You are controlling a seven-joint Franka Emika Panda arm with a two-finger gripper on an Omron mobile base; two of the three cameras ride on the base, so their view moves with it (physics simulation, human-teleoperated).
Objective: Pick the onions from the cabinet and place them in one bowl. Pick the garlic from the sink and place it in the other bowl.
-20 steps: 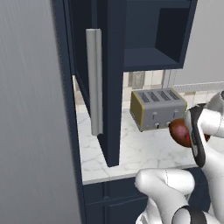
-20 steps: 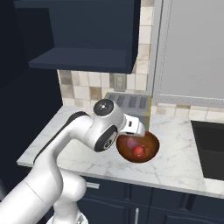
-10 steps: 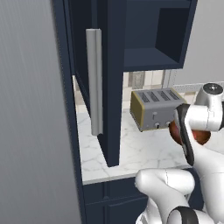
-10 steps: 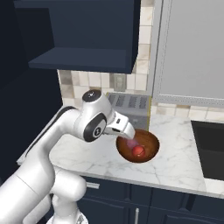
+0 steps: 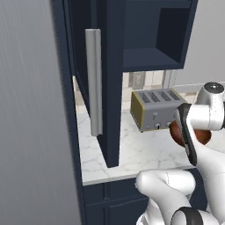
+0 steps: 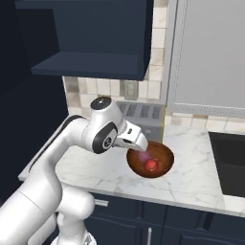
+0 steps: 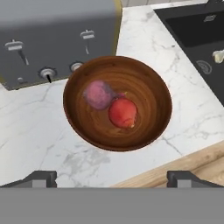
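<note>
Onions were the subject of the stage that appeared complete: both lay together in the wooden bowl (image 7: 117, 103) directly below the gripper (image 7: 111, 177). Above and behind the gripper stood the open navy cabinet (image 5: 110, 79). The black sink (image 7: 192, 33) lay off to one side of it, past the bowl, with the marble counter (image 7: 39, 127) between. The grey toaster (image 7: 57, 35) stood just beyond the bowl, close to its far rim. Inside the bowl, the bright red onion (image 7: 123, 112) touched the duller purple onion (image 7: 98, 94). The small cream garlic (image 7: 218, 56) rested in the sink near the steel drain (image 7: 204, 65). The fingers stood spread wide, holding nothing. The next step was judged to be the garlic: lift clear of the bowl rim, travel over the sink, then descend centred on the bulb.
</note>
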